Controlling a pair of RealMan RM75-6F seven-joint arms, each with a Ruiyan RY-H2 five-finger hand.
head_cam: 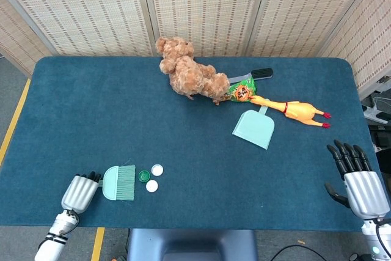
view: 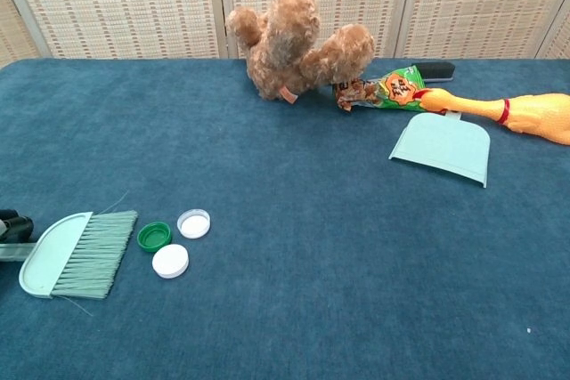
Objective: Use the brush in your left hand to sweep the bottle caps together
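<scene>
Bristles of the mint brush (head_cam: 120, 183) lie just right of the left hand (head_cam: 79, 192), which is at its handle; green cap (head_cam: 144, 176) and two white caps (head_cam: 154, 178) sit just beyond. Right hand (head_cam: 360, 184) spread, empty.

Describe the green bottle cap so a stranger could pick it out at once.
Start at the pale green plastic brush near the front left edge of the blue table. Three small round bottle caps sit just off its bristle tips. The green bottle cap lies nearest the bristles, and the other two caps are white.
</scene>
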